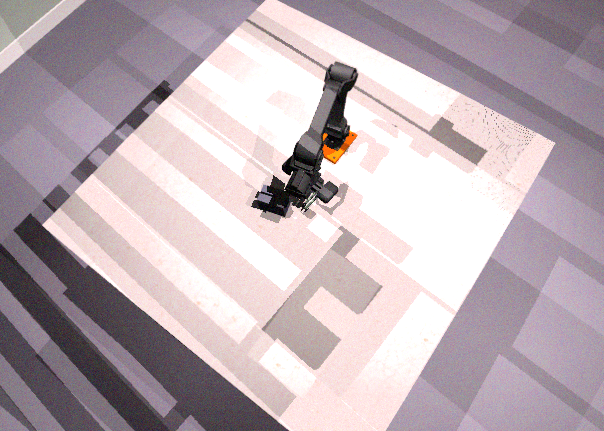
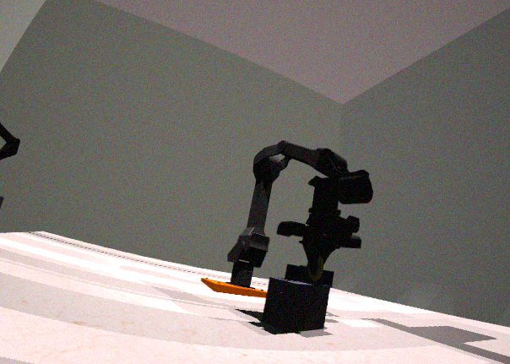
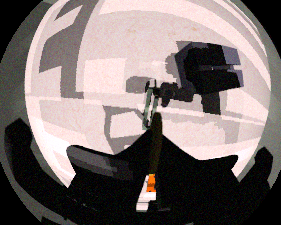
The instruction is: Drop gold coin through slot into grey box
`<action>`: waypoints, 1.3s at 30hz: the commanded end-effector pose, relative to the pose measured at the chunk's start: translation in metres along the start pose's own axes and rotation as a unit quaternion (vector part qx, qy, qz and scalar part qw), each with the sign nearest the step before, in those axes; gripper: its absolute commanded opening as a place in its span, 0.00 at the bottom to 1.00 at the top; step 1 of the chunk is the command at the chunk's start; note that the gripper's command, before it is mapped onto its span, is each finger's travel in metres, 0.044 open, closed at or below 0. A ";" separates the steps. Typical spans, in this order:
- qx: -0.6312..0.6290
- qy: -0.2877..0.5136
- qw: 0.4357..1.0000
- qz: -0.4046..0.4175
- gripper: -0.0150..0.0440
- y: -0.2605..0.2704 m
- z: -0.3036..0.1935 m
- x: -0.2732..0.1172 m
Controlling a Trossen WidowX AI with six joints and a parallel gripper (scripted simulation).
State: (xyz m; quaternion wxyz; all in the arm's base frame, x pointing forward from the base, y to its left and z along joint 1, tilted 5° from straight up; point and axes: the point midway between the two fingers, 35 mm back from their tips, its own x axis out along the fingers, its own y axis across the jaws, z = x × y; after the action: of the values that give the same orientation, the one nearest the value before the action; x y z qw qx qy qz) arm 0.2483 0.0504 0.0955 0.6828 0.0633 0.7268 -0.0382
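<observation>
Gold coin [image 2: 317,271] [image 3: 156,145] hangs edge-down in the claw [image 1: 301,200] [image 2: 315,264] [image 3: 151,133], whose fingers are closed nearly together on its faces, apparently clear of the green holder [image 1: 309,201] [image 3: 148,107] and near the grey box [image 1: 273,203] [image 2: 295,306] [image 3: 208,80]. It should handle as light, stiff and perhaps slippery, hardly fragile; best gripped flat across both faces near the upper rim, leaving the lower edge free for the slot.
</observation>
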 end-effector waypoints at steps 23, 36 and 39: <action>0.260 -0.004 0.966 0.002 0.25 -0.001 0.000 -0.021; 0.466 -0.004 0.885 0.002 0.25 -0.002 0.001 -0.022; 0.511 -0.003 0.859 0.002 0.25 -0.002 0.001 -0.022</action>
State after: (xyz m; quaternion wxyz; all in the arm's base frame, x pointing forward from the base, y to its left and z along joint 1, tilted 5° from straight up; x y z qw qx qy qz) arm 0.2500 0.0478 0.1172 0.5755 0.3795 0.6207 -0.3734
